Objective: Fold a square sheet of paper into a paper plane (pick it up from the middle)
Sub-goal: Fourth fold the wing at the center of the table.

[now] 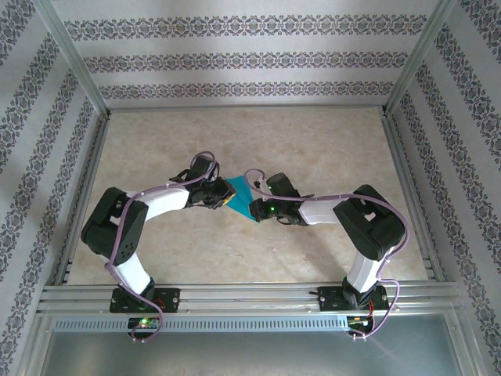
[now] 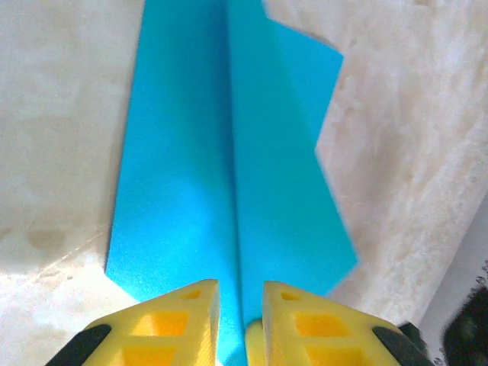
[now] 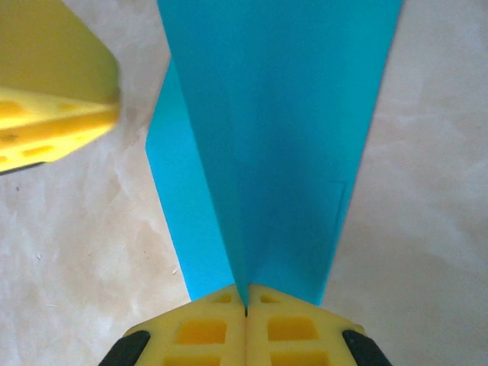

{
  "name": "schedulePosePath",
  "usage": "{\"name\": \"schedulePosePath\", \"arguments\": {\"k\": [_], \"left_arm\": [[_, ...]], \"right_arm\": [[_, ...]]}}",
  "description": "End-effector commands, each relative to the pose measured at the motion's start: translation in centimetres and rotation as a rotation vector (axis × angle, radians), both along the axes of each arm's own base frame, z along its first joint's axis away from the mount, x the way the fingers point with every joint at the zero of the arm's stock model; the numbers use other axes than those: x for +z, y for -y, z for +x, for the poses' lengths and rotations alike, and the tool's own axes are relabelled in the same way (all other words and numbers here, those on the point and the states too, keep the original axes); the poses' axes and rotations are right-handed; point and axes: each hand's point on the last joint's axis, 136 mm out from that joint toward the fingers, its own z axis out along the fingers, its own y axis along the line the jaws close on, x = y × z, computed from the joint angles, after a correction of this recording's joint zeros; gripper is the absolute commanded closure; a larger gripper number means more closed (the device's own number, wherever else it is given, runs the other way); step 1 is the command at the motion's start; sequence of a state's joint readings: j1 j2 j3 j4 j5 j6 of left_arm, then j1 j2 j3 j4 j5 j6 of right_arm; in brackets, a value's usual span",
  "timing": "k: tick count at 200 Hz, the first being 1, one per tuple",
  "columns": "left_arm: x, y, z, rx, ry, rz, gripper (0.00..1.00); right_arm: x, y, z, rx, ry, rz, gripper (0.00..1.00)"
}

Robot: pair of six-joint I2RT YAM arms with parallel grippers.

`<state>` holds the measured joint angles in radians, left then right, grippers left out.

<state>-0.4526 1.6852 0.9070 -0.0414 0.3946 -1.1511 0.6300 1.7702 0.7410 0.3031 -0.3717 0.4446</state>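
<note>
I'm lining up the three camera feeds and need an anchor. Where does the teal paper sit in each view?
Top external: the teal paper lies at table centre, between the two arms' tips.
Left wrist: it runs from the top edge down the middle into the left gripper, crease along its length.
Right wrist: it fans upward from the right gripper, whose jaws are shut on it.
Shared landmark: the pale marbled tabletop beneath the paper.

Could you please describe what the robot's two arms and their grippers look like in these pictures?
Both arms have white link shells with bulky black joint housings and black bases bolted to a silver rail. A lilac cable loops along each arm. A small green light glows near the right wrist. The left gripper and right gripper have bright yellow, wedge-shaped plastic fingers with moulded rectangular pockets, on black mounts.
</note>
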Motion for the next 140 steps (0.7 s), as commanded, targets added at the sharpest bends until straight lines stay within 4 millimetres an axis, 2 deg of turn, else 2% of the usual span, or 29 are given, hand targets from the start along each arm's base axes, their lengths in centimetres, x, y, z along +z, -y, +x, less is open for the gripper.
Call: {"name": "schedulePosePath", "arguments": {"k": [1, 55, 140], "left_arm": [[0.4, 0.6, -0.5, -0.037, 0.044, -0.009, 0.78], [-0.1, 2.1, -0.4, -0.073, 0.055, -0.085, 0.78], [-0.9, 3.6, 0.3, -0.113, 0.046, -0.104, 0.75]], "right_arm": [[-0.5, -0.5, -0.9, 0.02, -0.077, 0.08, 0.94], [-0.2, -0.2, -0.5, -0.004, -0.128, 0.165, 0.94], [-0.3, 0.4, 0.2, -0.048, -0.223, 0.28, 0.94]]}}
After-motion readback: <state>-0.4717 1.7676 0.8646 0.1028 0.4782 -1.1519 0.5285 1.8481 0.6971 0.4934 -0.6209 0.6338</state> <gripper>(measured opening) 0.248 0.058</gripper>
